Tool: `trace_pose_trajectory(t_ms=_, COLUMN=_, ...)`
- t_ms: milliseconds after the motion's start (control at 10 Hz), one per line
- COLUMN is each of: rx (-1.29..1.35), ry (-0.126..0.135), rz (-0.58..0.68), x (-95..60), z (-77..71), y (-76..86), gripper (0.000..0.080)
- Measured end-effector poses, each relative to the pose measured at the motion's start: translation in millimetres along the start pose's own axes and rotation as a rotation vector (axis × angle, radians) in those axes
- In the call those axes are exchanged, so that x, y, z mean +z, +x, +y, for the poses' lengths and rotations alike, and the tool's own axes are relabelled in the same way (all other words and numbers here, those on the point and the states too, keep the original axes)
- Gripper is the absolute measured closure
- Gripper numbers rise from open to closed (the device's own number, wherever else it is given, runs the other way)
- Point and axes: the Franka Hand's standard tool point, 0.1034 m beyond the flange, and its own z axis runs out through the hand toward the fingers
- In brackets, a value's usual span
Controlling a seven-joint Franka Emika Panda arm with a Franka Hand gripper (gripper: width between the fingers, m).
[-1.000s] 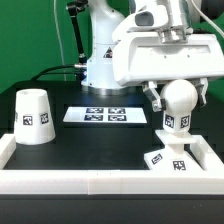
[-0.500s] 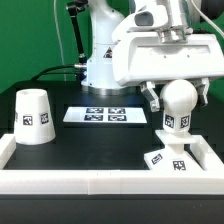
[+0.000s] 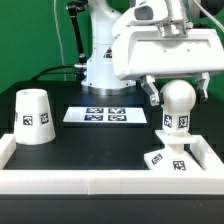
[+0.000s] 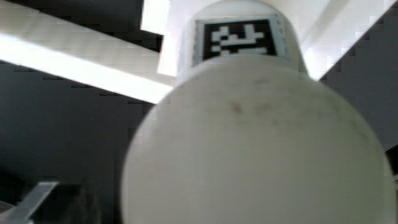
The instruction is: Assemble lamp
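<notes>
In the exterior view the bulb (image 3: 178, 100) stands upright on the base (image 3: 168, 160), at the exterior view's right on the table (image 3: 100, 145), with its long axis vertical. The fingers (image 3: 153, 95) are spread wide, one on each side of the round head with a thin gap, and hold nothing. The shade (image 3: 32, 117) stands well apart. In the wrist view the bulb (image 4: 249, 150) fills the picture, lying straight below the wrist.

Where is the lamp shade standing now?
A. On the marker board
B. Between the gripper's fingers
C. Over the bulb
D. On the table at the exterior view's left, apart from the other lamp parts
D: the shade stands on the table at the exterior view's left, well apart from the bulb, which stands on the base.
</notes>
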Motion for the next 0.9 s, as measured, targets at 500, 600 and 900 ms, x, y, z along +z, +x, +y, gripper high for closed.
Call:
trace_pose_trajectory(t_ms=500, rx=0.023, ry=0.022, rz=-0.022, x=-3.6, z=-4.3, y=2.2, gripper=0.0100)
trace_pose_trajectory(t_ms=600, rx=0.037, ry=0.048, rz=-0.052, x=-2.4, z=-9.6, y=0.6, gripper=0.0100)
trace_pose_trajectory(t_ms=900, rx=0.053, ry=0.144, rz=-0.225, x=-0.3, z=-16.9, y=-1.8, gripper=0.0100)
